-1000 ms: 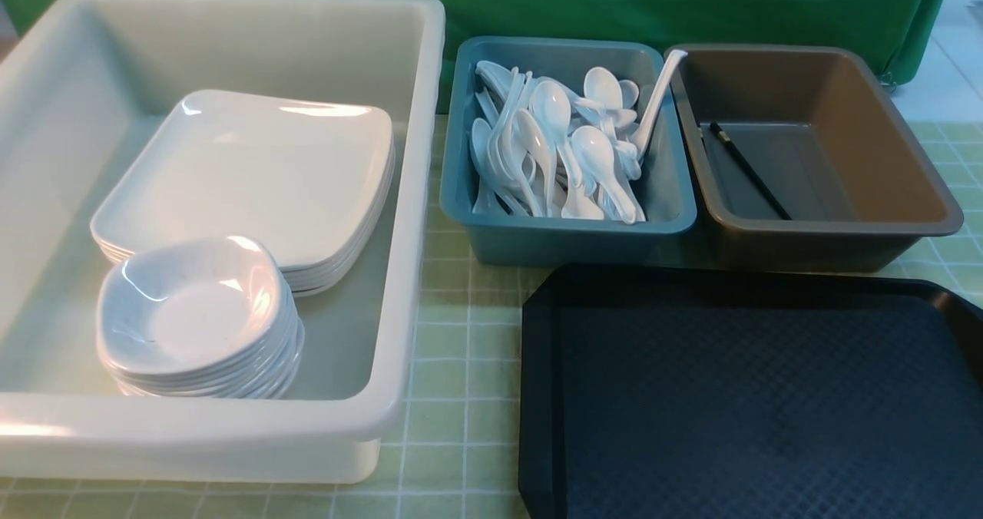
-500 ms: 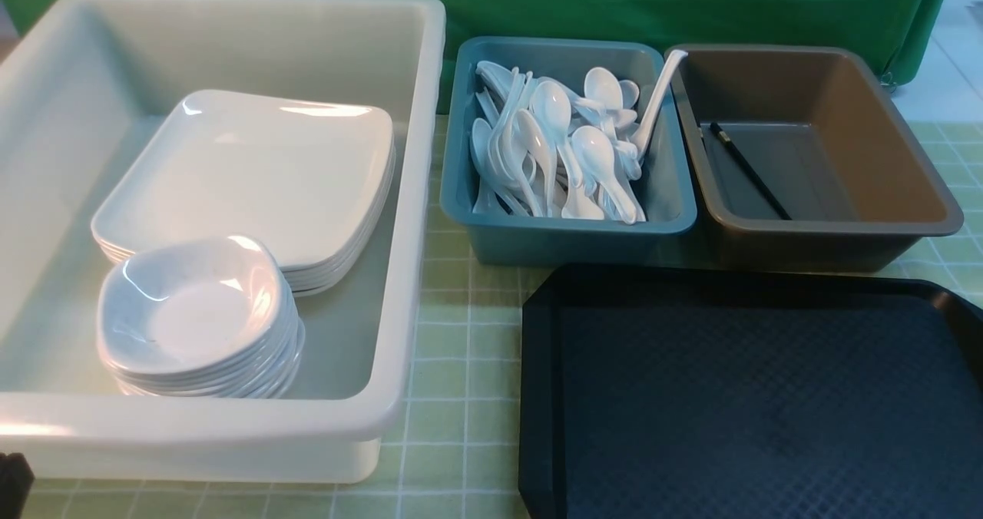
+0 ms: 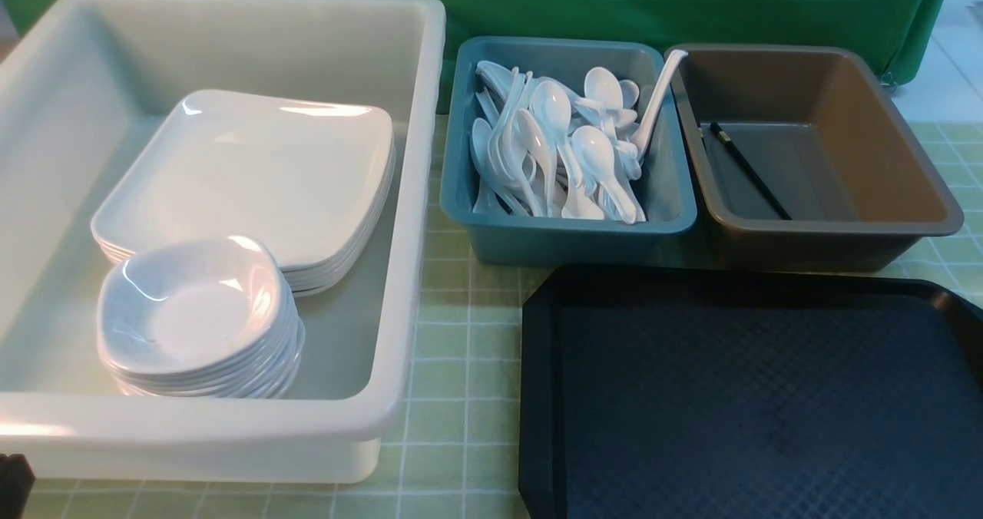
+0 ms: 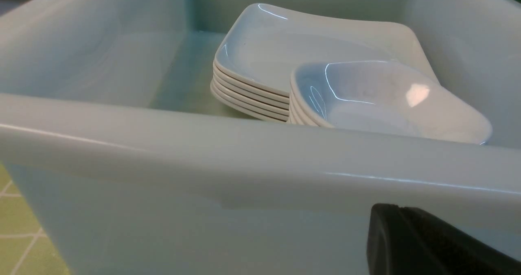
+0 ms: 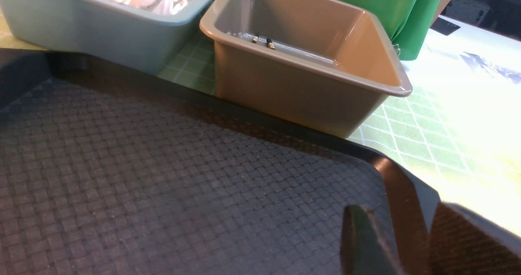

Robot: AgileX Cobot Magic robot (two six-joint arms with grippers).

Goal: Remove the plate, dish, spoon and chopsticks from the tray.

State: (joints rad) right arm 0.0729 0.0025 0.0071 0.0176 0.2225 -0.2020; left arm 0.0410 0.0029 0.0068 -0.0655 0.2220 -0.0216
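Front view, bare tray (image 3: 752,396) near bins, left gripper (image 4: 431,242) closed, right gripper (image 5: 411,242) jaws parted, empty.

light: bright, even | glare: streaks on stacked plates (image 3: 253,173), washed-out bench (image 5: 468,116) in right wrist view | focus: front view slightly soft | shadows: faint

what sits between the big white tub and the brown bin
In the front view, the teal bin heaped with white spoons sits between the white tub and the brown bin.
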